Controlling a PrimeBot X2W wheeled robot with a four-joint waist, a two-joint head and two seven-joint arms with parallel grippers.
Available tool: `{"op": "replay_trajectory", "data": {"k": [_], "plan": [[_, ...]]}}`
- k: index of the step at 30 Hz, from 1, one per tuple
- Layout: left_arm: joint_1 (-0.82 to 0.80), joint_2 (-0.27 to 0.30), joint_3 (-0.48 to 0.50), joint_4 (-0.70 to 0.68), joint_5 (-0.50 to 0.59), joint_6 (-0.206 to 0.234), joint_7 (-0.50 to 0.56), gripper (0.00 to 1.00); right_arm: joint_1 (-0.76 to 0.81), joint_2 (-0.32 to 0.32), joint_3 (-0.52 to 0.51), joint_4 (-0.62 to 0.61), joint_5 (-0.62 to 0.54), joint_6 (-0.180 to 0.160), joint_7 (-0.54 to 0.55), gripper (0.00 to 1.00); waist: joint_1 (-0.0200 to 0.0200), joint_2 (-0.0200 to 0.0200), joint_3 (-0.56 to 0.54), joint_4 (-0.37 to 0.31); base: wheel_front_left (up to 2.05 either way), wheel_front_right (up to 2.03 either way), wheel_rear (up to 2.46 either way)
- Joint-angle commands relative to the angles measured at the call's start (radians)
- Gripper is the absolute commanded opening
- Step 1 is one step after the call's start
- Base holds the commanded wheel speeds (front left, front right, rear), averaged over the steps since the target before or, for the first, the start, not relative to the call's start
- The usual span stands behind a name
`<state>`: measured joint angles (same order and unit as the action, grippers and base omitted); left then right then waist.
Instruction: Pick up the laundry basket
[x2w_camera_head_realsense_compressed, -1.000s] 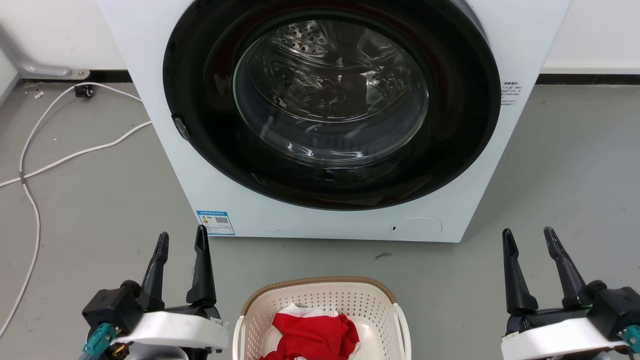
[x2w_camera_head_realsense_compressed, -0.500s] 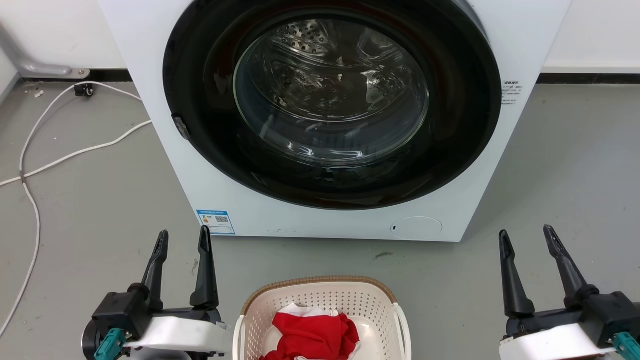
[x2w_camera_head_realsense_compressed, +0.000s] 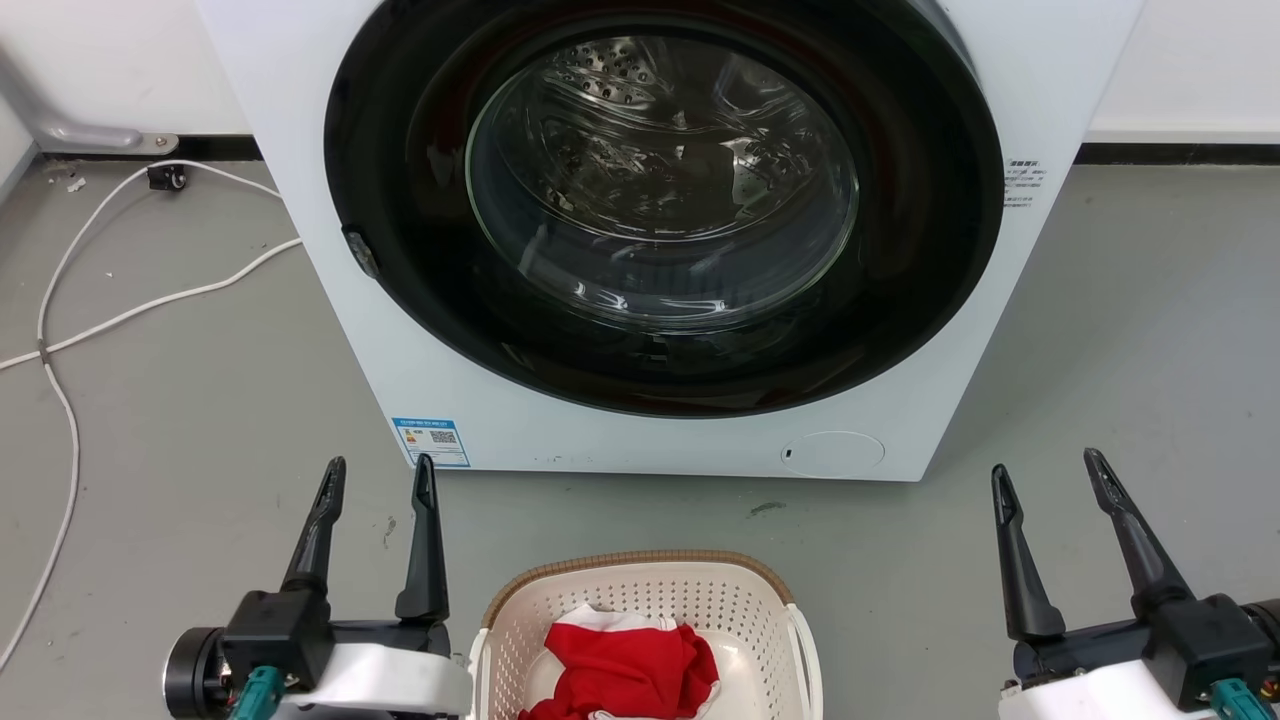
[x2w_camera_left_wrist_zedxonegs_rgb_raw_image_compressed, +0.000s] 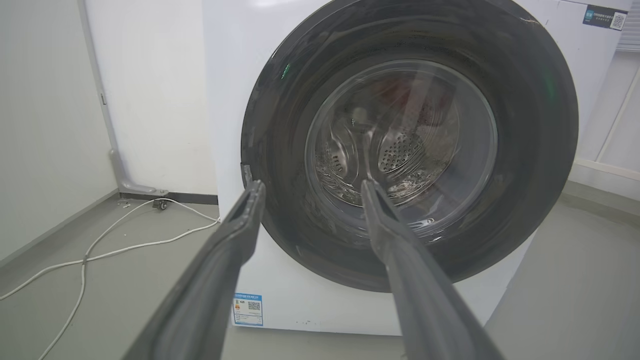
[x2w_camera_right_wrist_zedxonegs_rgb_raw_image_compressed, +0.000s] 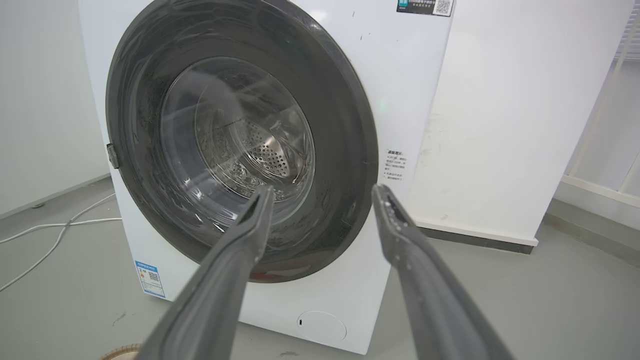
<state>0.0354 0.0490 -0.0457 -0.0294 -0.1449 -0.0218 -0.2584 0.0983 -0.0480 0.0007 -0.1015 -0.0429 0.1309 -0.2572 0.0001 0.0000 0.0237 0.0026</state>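
The laundry basket, cream perforated plastic with a brown rim, sits on the floor at the bottom middle of the head view with a red and white cloth inside. My left gripper stands open just left of the basket, fingers pointing at the washer, nothing between them. Far to the basket's right, my right gripper is open and empty too. In the left wrist view the left gripper frames the washer door. A sliver of the basket's rim shows at the bottom of the right wrist view, below the right gripper.
A white washing machine with a shut round dark glass door stands close behind the basket. White cables trail over the grey floor at the left. White walls rise behind and beside the washer.
My left gripper has shifted right, closer to the basket, and its wrist has rolled. The right gripper has edged slightly up and left. The basket has not moved.
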Motion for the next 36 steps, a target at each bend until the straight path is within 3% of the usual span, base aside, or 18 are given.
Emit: {"op": "replay_trajectory", "data": {"k": [1, 18, 36], "plan": [[0.008, 0.002, -0.003, -0.005, 0.033, 0.009, -0.008, 1.0, 0.01, -0.004, 0.001, -0.012, -0.024, 0.0, -0.008, 1.0, -0.0001, 0.0, 0.001, 0.001, 0.0, 0.0, 0.0], [0.013, 0.002, -0.006, 0.005, 0.058, 0.038, -0.01, 1.0, 0.01, -0.004, -0.003, -0.005, -0.014, 0.0, -0.009, 1.0, -0.0001, 0.0, 0.002, 0.003, 0.0, 0.0, 0.0], [-0.044, 0.002, 0.016, 0.066, 0.063, 0.023, -0.007, 1.0, -0.051, -0.003, 0.034, 0.031, -0.043, 0.0, -0.008, 1.0, -0.0001, 0.0, 0.064, 0.004, 0.0, 0.0, 0.0]]}}
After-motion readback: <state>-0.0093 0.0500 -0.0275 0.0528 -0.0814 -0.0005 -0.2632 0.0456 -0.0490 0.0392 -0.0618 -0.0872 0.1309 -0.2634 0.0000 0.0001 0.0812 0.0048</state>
